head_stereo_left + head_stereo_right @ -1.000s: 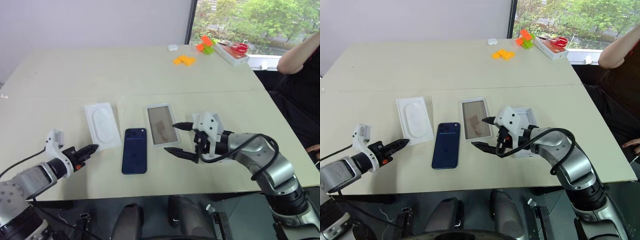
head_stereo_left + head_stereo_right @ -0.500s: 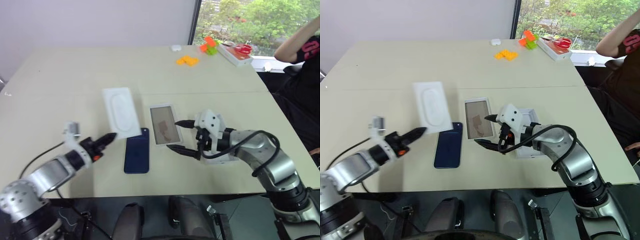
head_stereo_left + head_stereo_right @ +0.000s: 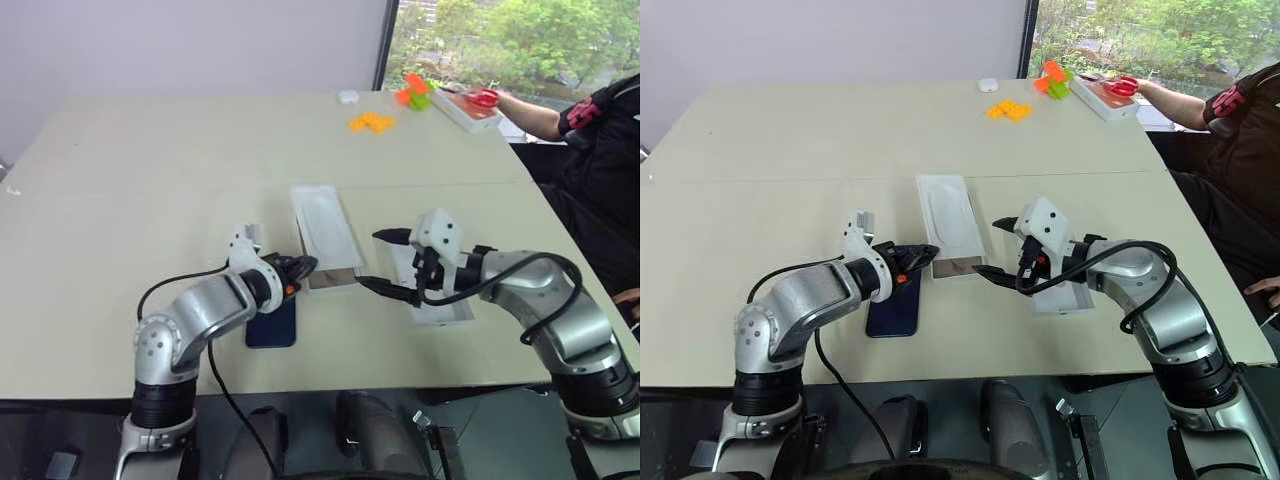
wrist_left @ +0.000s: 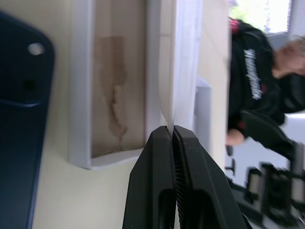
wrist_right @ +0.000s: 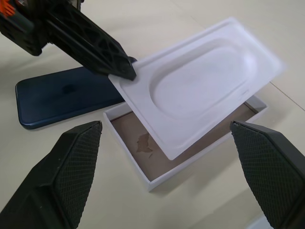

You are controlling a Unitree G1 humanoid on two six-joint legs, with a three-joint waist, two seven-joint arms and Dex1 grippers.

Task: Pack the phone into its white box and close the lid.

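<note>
On the counter (image 3: 150, 180), the phone (image 3: 892, 308) lies at the near middle, with the box (image 5: 190, 157) just right of it. The insert (image 3: 948, 212) hangs tilted over the box, its near corner pinched in the left claw (image 3: 928, 252), which sits above the phone's far end. The right claw (image 3: 998, 247) stands just right of the box, spread wide, and the lid (image 3: 440, 305) lies under and beside its arm. Blocks (image 3: 368, 121) and a tray (image 3: 462, 108) lie at the far right, where a person's arm (image 3: 530, 112) reaches in.
</note>
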